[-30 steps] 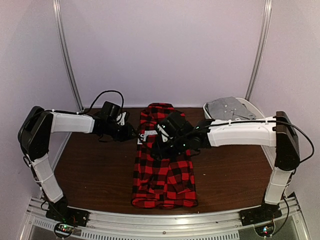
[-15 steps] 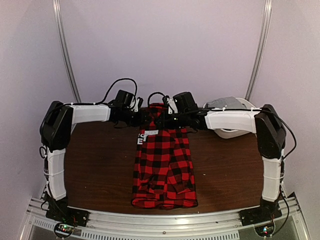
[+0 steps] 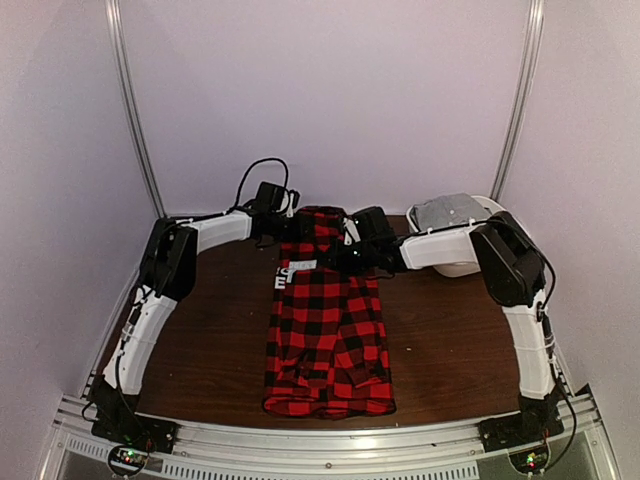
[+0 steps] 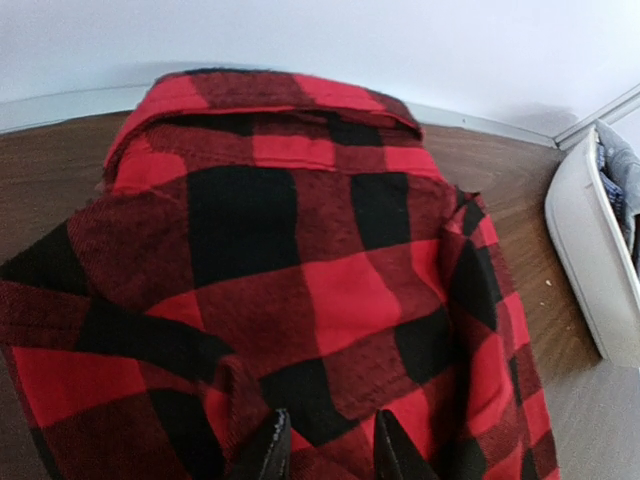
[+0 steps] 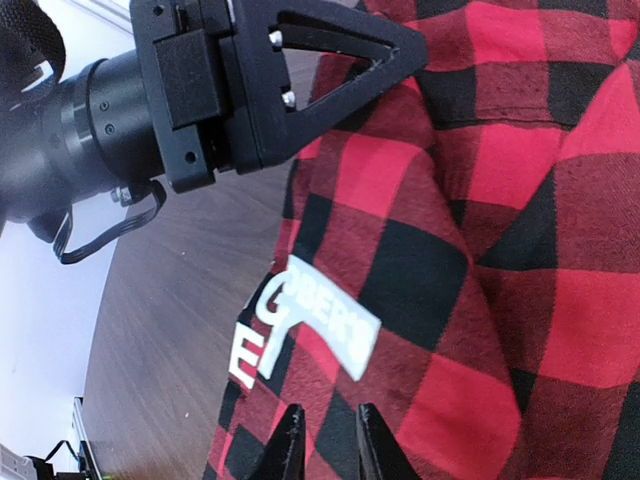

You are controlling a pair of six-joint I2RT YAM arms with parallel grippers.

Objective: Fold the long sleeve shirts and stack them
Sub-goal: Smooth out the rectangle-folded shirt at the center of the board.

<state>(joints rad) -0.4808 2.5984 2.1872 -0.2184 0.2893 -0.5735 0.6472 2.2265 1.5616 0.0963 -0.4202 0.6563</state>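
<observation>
Lying lengthwise down the middle of the table (image 3: 200, 340), the shirt (image 3: 328, 330) is folded into a long narrow strip, its hem end close to the near edge and its collar end at the far edge. Both arms reach in from the sides to that far end. The left gripper (image 3: 284, 228) sits at the strip's left side just below the collar. In its wrist view the two fingertips (image 4: 268, 455) straddle a raised fold of flannel that fills the gap between them, with the claw part open. The right gripper (image 3: 338, 258) comes in from the right over the strip, a little nearer than the left one. In its wrist view the fingertips (image 5: 290, 445) stand close together with flannel between them, over the shirt. A white label (image 5: 310, 330) with lettering lies on the cloth just beyond those tips, by the strip's left edge. The same view shows the left gripper's black finger pressed on the shirt's edge further on. The collar stands up slightly toward the back wall in the left wrist view. A white basket (image 3: 470, 262) sits in the far right corner, apart from the shirt, holding a grey garment (image 3: 450, 210).
</observation>
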